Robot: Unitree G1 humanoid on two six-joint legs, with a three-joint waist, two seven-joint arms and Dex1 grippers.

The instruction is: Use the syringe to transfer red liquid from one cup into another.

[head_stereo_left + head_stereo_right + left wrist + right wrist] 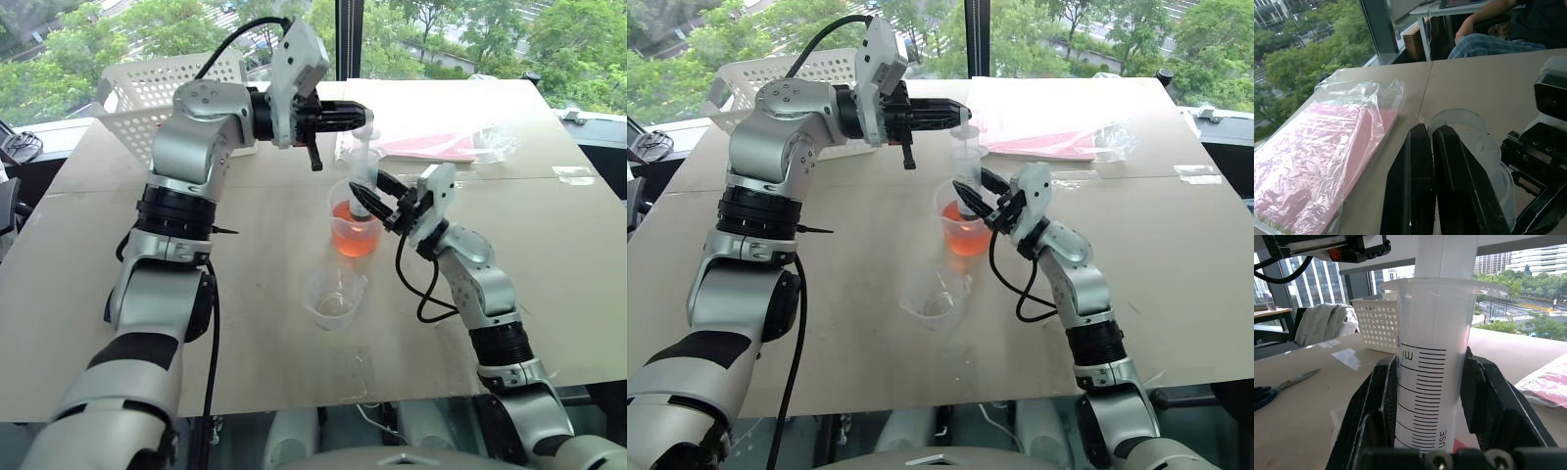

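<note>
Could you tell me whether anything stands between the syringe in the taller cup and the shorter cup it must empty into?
Nothing visible does: the syringe stands in the taller cup, and only bare table separates that from the shorter cup.

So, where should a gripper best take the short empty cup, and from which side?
Probably pinch the short cup's rim from above on its near side: it stands upright and open, its spout seems to face the tall cup, and the body looks wide.

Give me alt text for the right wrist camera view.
The right claw grips a clear syringe barrel, upright, its black scale marks facing the camera. Behind on the table are a white perforated basket and scissors.
</note>
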